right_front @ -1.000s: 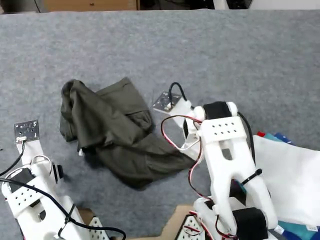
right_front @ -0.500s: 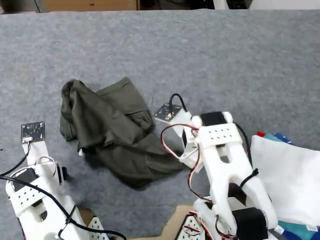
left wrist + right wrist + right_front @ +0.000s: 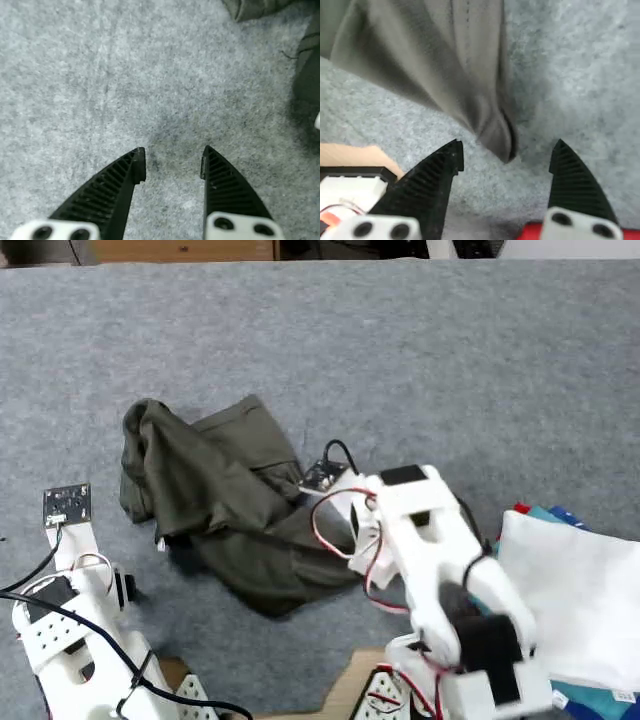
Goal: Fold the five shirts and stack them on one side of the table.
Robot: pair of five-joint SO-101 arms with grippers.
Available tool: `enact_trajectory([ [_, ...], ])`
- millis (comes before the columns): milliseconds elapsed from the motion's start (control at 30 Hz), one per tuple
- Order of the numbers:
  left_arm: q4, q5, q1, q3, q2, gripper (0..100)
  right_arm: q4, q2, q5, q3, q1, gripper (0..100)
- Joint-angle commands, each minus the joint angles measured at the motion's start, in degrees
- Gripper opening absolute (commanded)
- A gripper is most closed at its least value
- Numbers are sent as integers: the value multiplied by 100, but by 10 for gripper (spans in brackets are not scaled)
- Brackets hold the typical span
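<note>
A crumpled dark olive shirt lies left of the table's middle. My right gripper is open, its black fingers either side of the shirt's pointed lower corner, just above the grey felt. In the high view the right arm leans over that corner at the shirt's right edge. My left gripper is open over bare felt, with a bit of the olive shirt farther off. The left arm sits at the near left corner. Folded white and teal shirts are stacked at the near right.
Grey felt covers the table, and the far half is bare. A tan board and the arm bases sit along the near edge. A red edge peeks out by the stack.
The right arm has come down, bringing its gripper over the shirt's lower right corner. The left arm shifted slightly, then held still. The shirt has not moved.
</note>
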Motion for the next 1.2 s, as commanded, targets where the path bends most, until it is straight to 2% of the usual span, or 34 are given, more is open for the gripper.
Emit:
enact_trajectory([
  [0,-62,53,35,-18,-75,192,-123,620,-158,-435,-57,285],
  [233,-62,53,18,-18,-75,192,-158,1130,-114,-646,-66,260],
  [467,-62,44,35,-9,-75,192,-97,1130,-123,-646,-57,28],
  [700,-62,35,44,-9,-75,191,97,884,-132,-629,48,34],
  [867,-62,35,44,-9,-75,191,114,75,-114,-637,382,29],
  [1167,-62,35,35,-26,-75,192,316,-1288,35,-673,470,5],
])
